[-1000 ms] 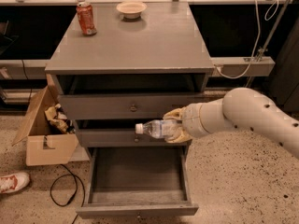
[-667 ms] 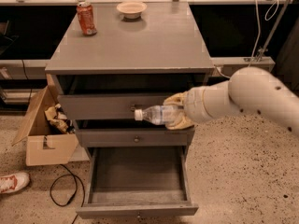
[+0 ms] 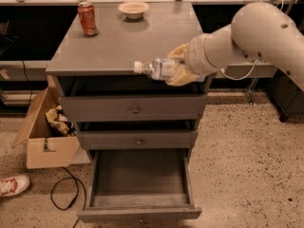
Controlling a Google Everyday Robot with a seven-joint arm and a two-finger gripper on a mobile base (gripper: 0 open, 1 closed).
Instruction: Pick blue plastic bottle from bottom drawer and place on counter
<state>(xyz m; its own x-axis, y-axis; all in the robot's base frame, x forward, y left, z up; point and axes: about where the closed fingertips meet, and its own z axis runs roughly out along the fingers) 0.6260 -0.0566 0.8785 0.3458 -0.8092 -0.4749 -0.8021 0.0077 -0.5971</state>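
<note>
The gripper (image 3: 174,69) is at about 1 o'clock from the middle of the view, and its tan fingers (image 3: 183,76) are pinching the blue plastic bottle (image 3: 156,67) by its base end. The white arm (image 3: 256,32) comes in from 2 o'clock. Compared with 0.7 s ago, the gripper and the bottle are higher. Then the bottle was in front of the top drawer's panel, and now it is level with the front edge of the counter (image 3: 128,42), at the 5 o'clock part of that surface. I cannot tell if the bottle touches the counter or hangs just above it.

The bottle lies horizontal, and its white cap points to 9 o'clock. Its body is clear with a faint blue tone. The part near the fingers is hidden by them.

The bottom drawer (image 3: 138,214) is pulled out at 6 o'clock, as before. A red soda can (image 3: 88,19) stands at 11 o'clock on the counter and a small bowl (image 3: 133,8) at 12 o'clock, both well apart from the bottle.
</note>
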